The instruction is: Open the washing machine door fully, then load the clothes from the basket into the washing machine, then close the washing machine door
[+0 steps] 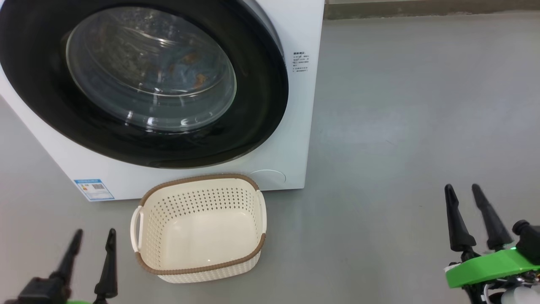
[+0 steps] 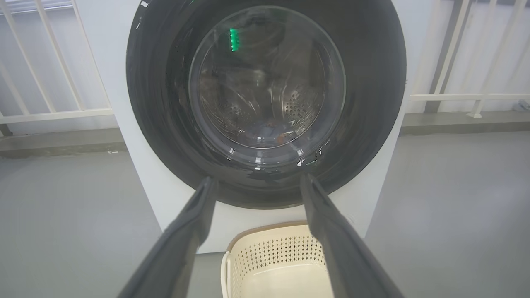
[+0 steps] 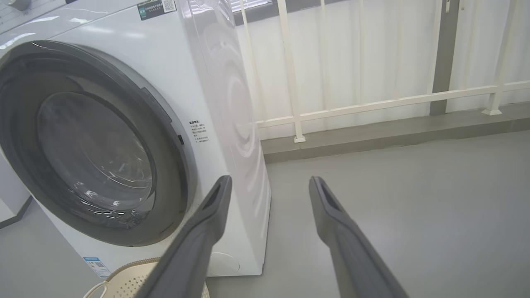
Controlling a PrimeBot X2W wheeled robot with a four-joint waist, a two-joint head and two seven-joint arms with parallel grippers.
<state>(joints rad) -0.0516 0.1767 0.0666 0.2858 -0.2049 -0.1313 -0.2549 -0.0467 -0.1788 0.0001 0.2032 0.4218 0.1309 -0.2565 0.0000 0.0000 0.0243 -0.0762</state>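
White steel front of the washing machine (image 1: 295,126) takes up the upper left of the head view, and the washing machine door (image 1: 261,97) lies shut against it, its glossy black frame ringing the clear glass bowl. Through that glass, near the top centre of the frame, the clothes (image 1: 190,67) show as blue cloth with orange prints lying in the drum; the cream garment cannot be made out. A blue label sticker (image 1: 93,189) sits at the machine's lower corner.

On the grey floor (image 1: 400,126) just below the door, at lower centre, stands the basket (image 1: 198,179), upright, its smooth inner bottom in plain sight.

At the lower left corner the left pincer (image 1: 95,234) hangs released, fingers parted, grasping nothing, beside the basket but apart from it. At the lower right the right pincer (image 1: 462,189) is likewise spread and holds nothing, well apart from basket and machine.

From the left wrist, the left pincer (image 2: 257,180) frames the bottom of the door (image 2: 372,82) above the basket (image 2: 265,231). From the right wrist, the right pincer (image 3: 271,180) points past the machine's right corner (image 3: 232,103) toward a white railing (image 3: 372,103).
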